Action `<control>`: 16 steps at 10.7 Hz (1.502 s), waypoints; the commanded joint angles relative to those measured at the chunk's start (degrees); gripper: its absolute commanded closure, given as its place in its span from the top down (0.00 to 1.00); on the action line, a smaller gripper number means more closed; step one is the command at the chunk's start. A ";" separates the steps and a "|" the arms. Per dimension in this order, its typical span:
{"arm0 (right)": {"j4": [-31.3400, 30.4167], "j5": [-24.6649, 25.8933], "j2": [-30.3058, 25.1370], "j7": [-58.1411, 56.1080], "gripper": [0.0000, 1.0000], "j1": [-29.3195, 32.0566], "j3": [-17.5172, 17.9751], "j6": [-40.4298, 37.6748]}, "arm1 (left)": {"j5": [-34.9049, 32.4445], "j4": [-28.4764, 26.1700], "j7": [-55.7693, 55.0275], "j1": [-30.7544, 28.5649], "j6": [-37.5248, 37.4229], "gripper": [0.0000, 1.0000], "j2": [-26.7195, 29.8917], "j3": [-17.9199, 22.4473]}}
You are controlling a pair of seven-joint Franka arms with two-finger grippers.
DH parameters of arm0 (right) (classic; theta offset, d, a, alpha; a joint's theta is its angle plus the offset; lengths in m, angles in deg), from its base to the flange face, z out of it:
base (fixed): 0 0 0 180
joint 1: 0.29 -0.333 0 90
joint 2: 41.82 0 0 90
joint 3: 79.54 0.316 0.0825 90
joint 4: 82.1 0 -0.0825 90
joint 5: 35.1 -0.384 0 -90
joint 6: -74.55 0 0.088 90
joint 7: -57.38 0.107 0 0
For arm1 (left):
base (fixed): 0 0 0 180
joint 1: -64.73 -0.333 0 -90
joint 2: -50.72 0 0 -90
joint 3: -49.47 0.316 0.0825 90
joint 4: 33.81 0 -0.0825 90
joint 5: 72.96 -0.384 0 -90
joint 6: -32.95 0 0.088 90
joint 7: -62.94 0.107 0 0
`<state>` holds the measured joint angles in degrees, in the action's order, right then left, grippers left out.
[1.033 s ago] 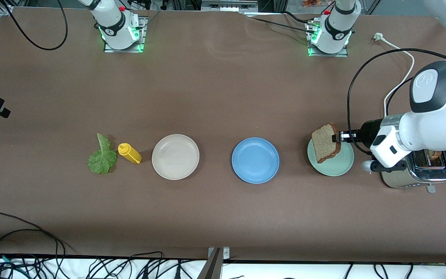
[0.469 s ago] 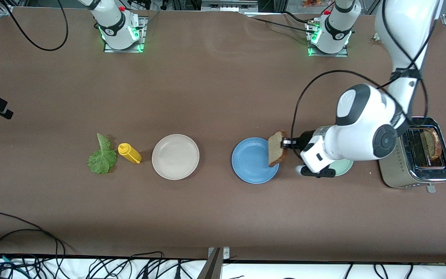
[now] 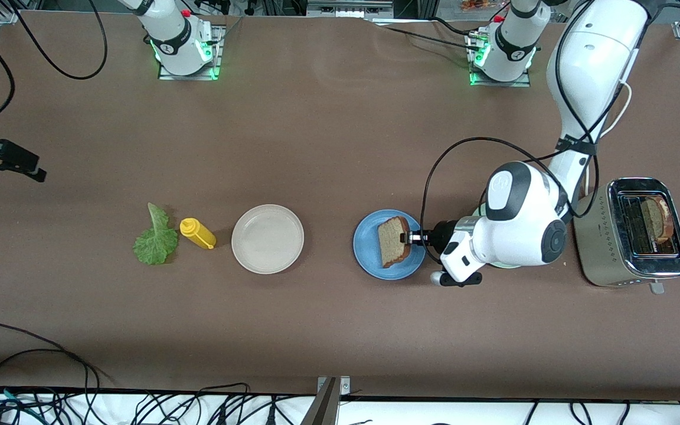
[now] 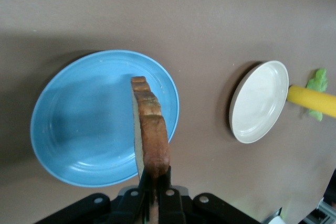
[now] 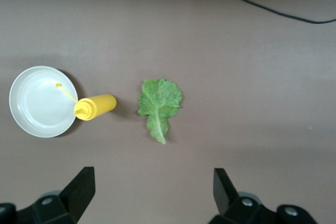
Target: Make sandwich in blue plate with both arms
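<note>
Front view. The left gripper (image 3: 406, 238) was closed on a slice of brown bread (image 3: 392, 241), coarse-crumbed with a darker crust, held over the round blue plate (image 3: 367, 250), which had a smooth surface and a shallow raised rim. A beige-white plate (image 3: 267, 238) lay toward the right arm's end of the table, with a yellow squeeze bottle (image 3: 197, 233) standing upright just beside it and a ruffled green lettuce leaf (image 3: 154, 242) next to the bottle. A shiny metal toaster (image 3: 635, 232) at the left arm's end held a second bread slice (image 3: 653, 216) in its slot. A pale green plate (image 3: 480, 210) showed only as a sliver under the left arm. The right gripper (image 3: 28, 166) hung above the table's edge at the right arm's end.

Left wrist view. The slice (image 4: 149, 129) appeared edge-on and upright, pinched at its lower crust by the gripper (image 4: 154, 195), above the blue plate (image 4: 79, 129); whether it touched the plate could not be told.

Right wrist view. The right gripper's fingers (image 5: 80, 186) stood wide apart and empty, above the leaf (image 5: 159, 106), the bottle (image 5: 95, 106) and the beige-white plate (image 5: 37, 100). The bottle's thin nozzle only overlapped that plate in this view.

No legible writing appeared in any view.
</note>
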<state>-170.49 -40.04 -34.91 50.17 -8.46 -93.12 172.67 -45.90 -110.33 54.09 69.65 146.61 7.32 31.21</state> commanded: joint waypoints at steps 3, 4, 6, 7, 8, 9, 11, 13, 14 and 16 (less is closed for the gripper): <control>0.50 0.11 7.57 -1.40 1.00 -2.55 -0.31 3.38 | 8.35 0.76 6.12 0.44 0.16 0.00 -1.78 0.24; 0.58 0.55 9.68 -3.05 1.00 -2.55 -0.31 4.26 | 8.88 0.67 6.64 0.36 0.16 0.00 -2.65 0.24; 0.67 0.64 13.20 -2.99 1.00 -2.99 -0.31 7.77 | 9.59 0.23 6.83 0.36 0.16 0.00 -5.02 0.24; 0.76 0.55 15.39 -3.16 1.00 -2.91 -0.31 9.61 | 9.42 0.23 7.17 0.27 0.16 0.00 -5.38 0.24; 1.19 0.47 17.50 -3.16 1.00 -2.91 -0.31 11.55 | 9.59 0.23 9.00 0.09 0.16 0.01 -5.47 0.24; 2.33 0.38 19.70 -3.16 1.00 -2.99 -0.31 12.61 | 9.68 0.23 10.76 -0.08 -0.02 0.23 -5.56 0.24; 4.44 0.55 24.09 -2.90 1.00 -3.43 -0.30 12.97 | 9.16 -0.38 12.44 -1.13 -0.72 1.00 -5.30 0.33; 5.42 0.47 27.35 -3.16 1.00 -3.52 -0.31 15.50 | 8.71 -0.56 13.41 -3.41 -3.60 1.00 -5.03 0.33; 5.42 0.38 28.76 -3.16 1.00 -3.70 -0.31 16.91 | 7.67 -0.47 13.42 -4.12 -4.67 1.00 -4.68 0.50; 5.33 -0.06 31.22 -3.25 1.00 -3.78 -0.31 20.86 | 0.58 0.14 13.33 -4.56 -5.03 1.00 -3.72 0.51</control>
<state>-167.34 -39.87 -7.12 47.78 -11.97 -93.06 190.54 -39.47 -110.47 66.28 65.61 143.00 1.86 31.64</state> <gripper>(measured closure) 0.000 0.132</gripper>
